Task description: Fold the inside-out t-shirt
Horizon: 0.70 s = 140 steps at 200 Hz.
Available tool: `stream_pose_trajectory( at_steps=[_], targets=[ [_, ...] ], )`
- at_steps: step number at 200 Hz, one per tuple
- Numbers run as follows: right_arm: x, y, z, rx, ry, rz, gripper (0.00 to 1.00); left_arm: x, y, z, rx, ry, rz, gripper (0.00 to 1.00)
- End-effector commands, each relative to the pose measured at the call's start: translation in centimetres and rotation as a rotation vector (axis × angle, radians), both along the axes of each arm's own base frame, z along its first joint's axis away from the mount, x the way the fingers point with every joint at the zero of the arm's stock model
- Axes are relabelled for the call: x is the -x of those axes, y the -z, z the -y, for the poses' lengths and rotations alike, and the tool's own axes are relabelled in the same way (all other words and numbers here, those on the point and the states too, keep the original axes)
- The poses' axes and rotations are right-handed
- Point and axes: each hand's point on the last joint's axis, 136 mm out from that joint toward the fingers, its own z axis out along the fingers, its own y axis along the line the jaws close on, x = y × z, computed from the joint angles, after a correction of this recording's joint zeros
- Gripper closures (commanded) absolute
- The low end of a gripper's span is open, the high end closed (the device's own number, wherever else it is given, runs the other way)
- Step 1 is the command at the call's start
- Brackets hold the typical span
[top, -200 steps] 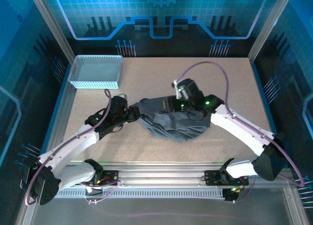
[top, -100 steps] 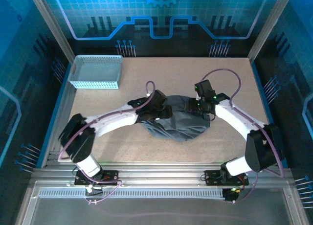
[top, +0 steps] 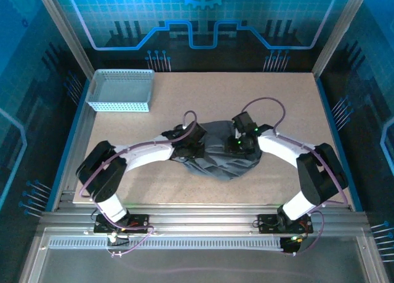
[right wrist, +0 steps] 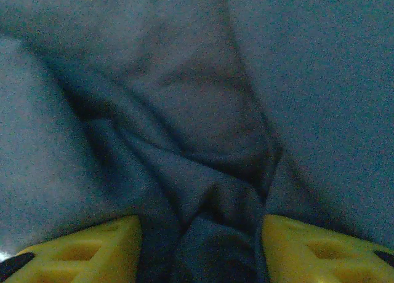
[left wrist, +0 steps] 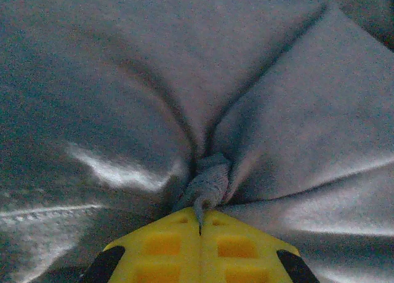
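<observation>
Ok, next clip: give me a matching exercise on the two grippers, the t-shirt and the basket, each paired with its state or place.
1. left gripper
2. right gripper
3. t-shirt
4. mesh basket

a. far left corner of the table
b. jaws apart, cloth between them
c. shut on a pinch of cloth
d. bunched up mid-table

Pairs: 1-c, 2-b, 3-d, 4-a
</observation>
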Motion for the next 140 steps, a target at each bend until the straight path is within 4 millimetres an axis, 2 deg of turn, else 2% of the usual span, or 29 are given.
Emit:
stream_pose_trajectory(
  at_steps=[1, 21, 34, 35, 45, 72, 88, 112, 129, 140],
  targets=[
    [4.2, -0.1, -3.0, -0.028, -0.071, -0.018, 0.45, -0.3, -0.3, -3.7, 0.013, 0.000, 0.037, 1.00],
    [6.1, -1.4, -6.2, -0.074, -0.160, 0.009, 0.45, -1.1, -1.0, -4.7, 0.032, 0.023, 0.064, 1.00],
    [6.5, -2.6, -7.0, -0.091, -0.199, 0.040, 0.45, -1.5, -2.0, -4.3, 0.039, 0.064, 0.100, 1.00],
    [6.0, -3.6, -7.6, -0.107, -0.204, 0.064, 0.45, -1.5, -2.1, -4.2, 0.041, 0.070, 0.104, 1.00],
    [5.1, -5.3, -7.7, -0.111, -0.213, 0.122, 0.44, -1.6, -2.9, -3.5, 0.063, 0.115, 0.122, 1.00],
    [2.1, -7.9, -7.2, -0.117, -0.236, 0.232, 0.46, -1.6, -5.1, -2.5, 0.095, 0.176, 0.191, 0.98],
    [0.5, -8.1, -7.6, -0.150, -0.256, 0.231, 0.47, -1.4, -5.8, -2.5, 0.108, 0.184, 0.214, 0.97],
    [-0.2, -7.4, -9.2, -0.198, -0.320, 0.205, 0.46, -1.0, -5.8, -2.9, 0.096, 0.181, 0.213, 0.98],
    [-0.4, -6.2, -9.9, -0.209, -0.336, 0.190, 0.47, -0.7, -5.6, -3.1, 0.102, 0.180, 0.210, 0.98],
    [-0.7, -5.0, -9.7, -0.189, -0.318, 0.163, 0.53, -0.5, -5.5, -3.2, 0.103, 0.174, 0.212, 0.99]
  ],
)
